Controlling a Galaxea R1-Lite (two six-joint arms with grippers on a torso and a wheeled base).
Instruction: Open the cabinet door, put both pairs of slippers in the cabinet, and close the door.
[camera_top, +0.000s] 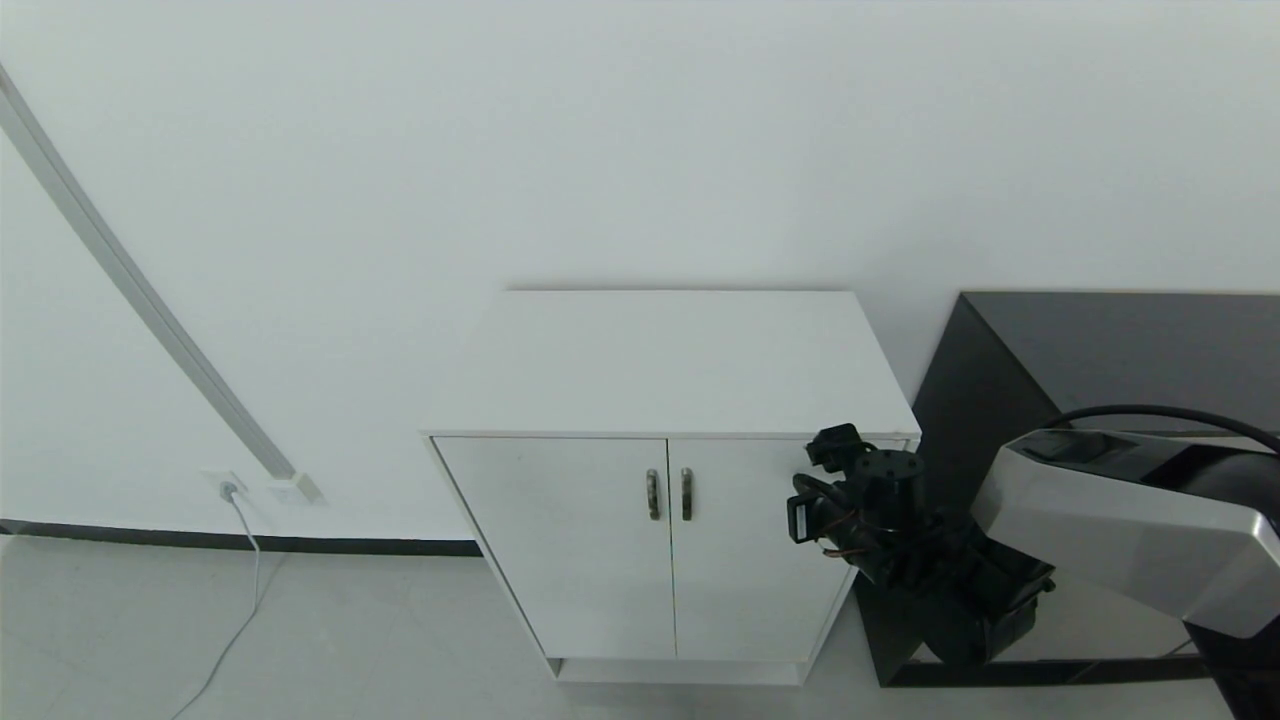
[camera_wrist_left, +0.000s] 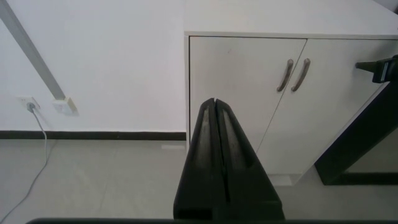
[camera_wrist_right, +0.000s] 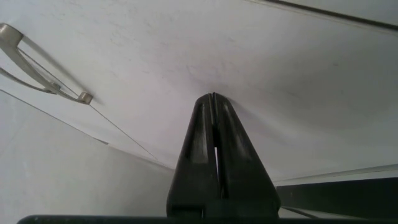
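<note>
light: bright and diffuse, falling evenly; shadows are showing soft-edged.
wall (camera_top: 640, 150): is greying gently toward the corners, well above the right claw (camera_wrist_right: 213, 98).
cabinet door (camera_wrist_right: 261, 56): is darkening in a soft shadow just around that claw's tip and brightening farther ahead of it.
handles (camera_wrist_left: 292, 74): are catching small highlights, ahead of the left claw (camera_wrist_left: 214, 102).
floor (camera_wrist_left: 93, 180): is giving off a pale sheen beside the left claw.
black panel (camera_top: 1000, 380): is mirroring a lighter patch low down, just beside the right claw, away from the doors.

cabinet (camera_top: 670, 380) against wall (camera_top: 640, 150), R tool (camera_top: 800, 518) before its R door (camera_top: 745, 580), outlet (camera_top: 228, 490) to L
</note>
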